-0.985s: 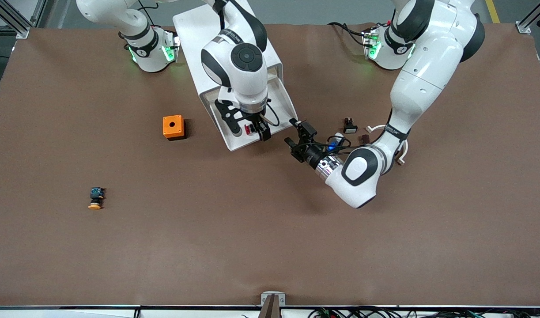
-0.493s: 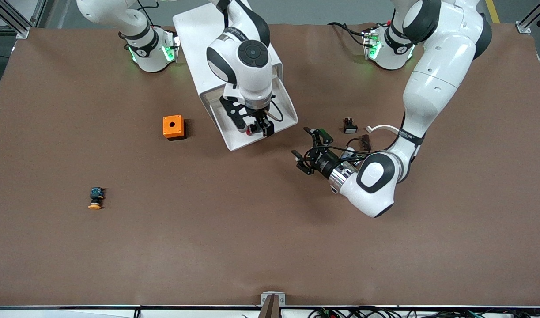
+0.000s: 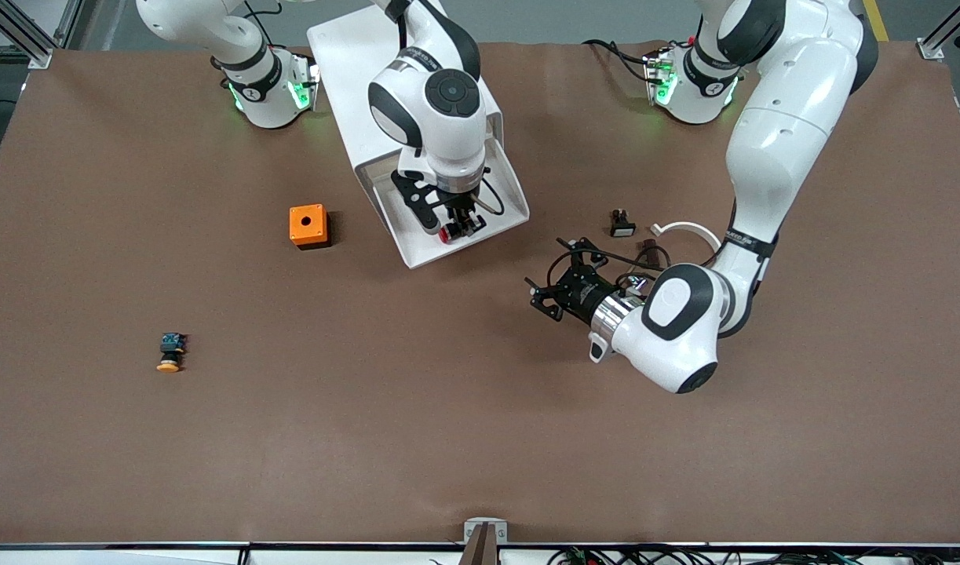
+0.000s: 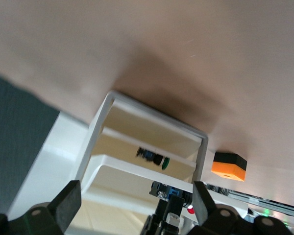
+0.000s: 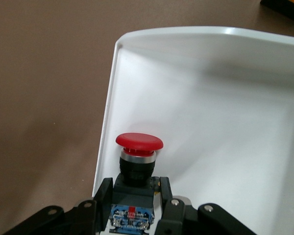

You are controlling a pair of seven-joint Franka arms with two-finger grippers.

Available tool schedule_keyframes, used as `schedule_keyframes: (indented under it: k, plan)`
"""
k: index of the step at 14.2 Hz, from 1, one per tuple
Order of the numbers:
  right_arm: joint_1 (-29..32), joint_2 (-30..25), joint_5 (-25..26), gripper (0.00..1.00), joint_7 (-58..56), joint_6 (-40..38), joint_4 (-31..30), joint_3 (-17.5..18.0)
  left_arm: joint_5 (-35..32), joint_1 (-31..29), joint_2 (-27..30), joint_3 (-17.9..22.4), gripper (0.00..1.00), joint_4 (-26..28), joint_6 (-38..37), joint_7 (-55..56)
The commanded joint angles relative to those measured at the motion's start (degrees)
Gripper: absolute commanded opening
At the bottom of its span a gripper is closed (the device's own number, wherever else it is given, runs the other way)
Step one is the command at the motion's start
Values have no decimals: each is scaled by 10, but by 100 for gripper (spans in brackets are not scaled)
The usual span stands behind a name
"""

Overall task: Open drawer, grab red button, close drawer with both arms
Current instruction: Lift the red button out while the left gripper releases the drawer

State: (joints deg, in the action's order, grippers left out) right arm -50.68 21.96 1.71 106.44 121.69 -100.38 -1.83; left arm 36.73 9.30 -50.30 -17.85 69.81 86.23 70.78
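Button body half hidden in right end effector, over drawer

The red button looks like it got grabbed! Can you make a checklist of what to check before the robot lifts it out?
1. Right gripper shut on the red button: ok, its fingers press both sides of the button's body.
2. Button sits straight in the grip, cap pointing away from the fingers: ok.
3. Button lifted off the drawer floor: cannot tell.
4. Drawer pulled out far enough for the button to come out: ok.
5. Left gripper out of the way: ok, it is open over the bare table, beside the drawer toward the left arm's end.
6. Drawer front free for the push shut afterward: ok, nothing lies against it.
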Motion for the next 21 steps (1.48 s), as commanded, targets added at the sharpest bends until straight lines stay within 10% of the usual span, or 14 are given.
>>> schedule_keyframes:
  k: [1,11,21]
  plan:
    - [-6,-5,15,0,11,0,-3,-5,-65,5,49,-3,100,9,35,-56]
    - [97,-47,1,0,-218,-69,34,-6,-308,48,123,-3,100,26,143,-131]
    - [283,-56,-5,0,-630,-95,32,-7,-392,89,125,-7,100,63,230,-103]
